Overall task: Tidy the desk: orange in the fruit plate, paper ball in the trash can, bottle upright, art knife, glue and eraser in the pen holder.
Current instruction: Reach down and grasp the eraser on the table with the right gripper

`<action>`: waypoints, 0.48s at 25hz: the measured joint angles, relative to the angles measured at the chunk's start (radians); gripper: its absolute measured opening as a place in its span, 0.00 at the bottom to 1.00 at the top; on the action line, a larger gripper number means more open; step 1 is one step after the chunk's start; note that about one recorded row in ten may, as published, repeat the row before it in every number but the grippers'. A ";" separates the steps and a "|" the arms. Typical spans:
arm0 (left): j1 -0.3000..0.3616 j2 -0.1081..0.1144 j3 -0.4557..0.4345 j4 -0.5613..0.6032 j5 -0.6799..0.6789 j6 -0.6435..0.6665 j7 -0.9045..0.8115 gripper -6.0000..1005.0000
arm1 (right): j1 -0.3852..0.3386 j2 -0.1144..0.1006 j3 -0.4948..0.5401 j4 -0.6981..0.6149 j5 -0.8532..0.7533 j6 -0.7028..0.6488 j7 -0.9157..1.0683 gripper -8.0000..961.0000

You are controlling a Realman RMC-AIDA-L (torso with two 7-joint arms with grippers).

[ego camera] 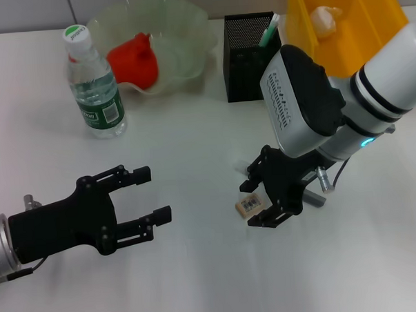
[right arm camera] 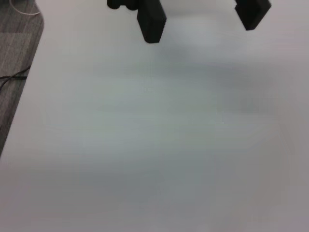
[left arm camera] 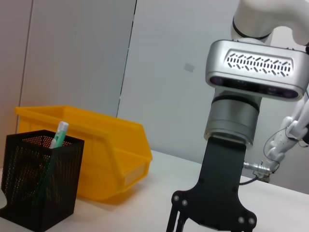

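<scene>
White desk is taking up most of the head view. Yellow bin is sitting at the far right edge with the paper ball lying inside it. Right arm is reaching down in front of the bin. Plate, a translucent ruffled bowl, is sitting far centre-left with an orange-red thing inside, exact shape unclear. Left gripper is hovering low over the near left desk, fingers spread apart, nothing between them. Right gripper is pointing down at desk centre-right, its fingers flanking the eraser, which is lying on the desk; whether they are pressing on it I cannot tell. Bottle is standing upright at far left, green cap on, just beside the plate. Black mesh holder is standing between plate and bin, a green-white pen-like stick poking out of it. A small grey cylinder is lying on the desk just beside the right gripper, partly hidden.
</scene>
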 joint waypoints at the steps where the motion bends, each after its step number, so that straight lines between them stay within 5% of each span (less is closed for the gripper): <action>1: 0.001 0.000 -0.003 0.000 0.000 0.001 0.000 0.77 | 0.000 0.000 -0.002 0.003 0.001 0.005 -0.001 0.76; 6: 0.004 -0.002 -0.007 -0.002 0.000 0.005 -0.001 0.77 | -0.002 0.001 -0.037 0.022 0.020 0.044 -0.011 0.63; 12: 0.007 -0.003 -0.007 -0.002 0.000 0.007 -0.005 0.77 | -0.002 0.001 -0.048 0.033 0.030 0.068 -0.017 0.61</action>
